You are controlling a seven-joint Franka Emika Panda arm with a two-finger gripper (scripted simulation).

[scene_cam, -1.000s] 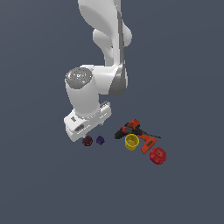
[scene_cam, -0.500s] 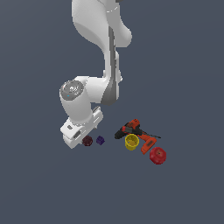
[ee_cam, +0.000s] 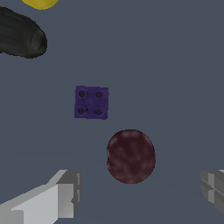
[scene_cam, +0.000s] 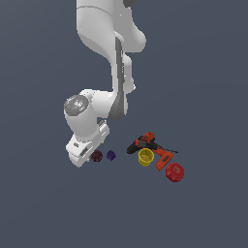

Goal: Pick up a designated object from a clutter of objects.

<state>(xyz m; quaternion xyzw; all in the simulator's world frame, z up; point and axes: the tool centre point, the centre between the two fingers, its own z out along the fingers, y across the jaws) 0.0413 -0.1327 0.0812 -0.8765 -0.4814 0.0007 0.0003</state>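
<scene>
- The gripper's (ee_cam: 140, 192) fingers (ee_cam: 61, 194) stand spread wide and empty, one on each side of the maroon ball (ee_cam: 131, 155), touching nothing.
- The ball rests on the floor in the exterior view's lower left, beside the purple studded cube (ee_cam: 91, 102).
- Judged progress: approach still under way; closing and lifting remain.
- One finger is cropped at the frame edge; the drill (scene_cam: 147, 144) and yellow cup (scene_cam: 146, 157) are only partly visible at the wrist.

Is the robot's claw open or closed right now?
Open. In the wrist view the gripper has its two fingers far apart, with the maroon ball sitting untouched in the gap.
</scene>
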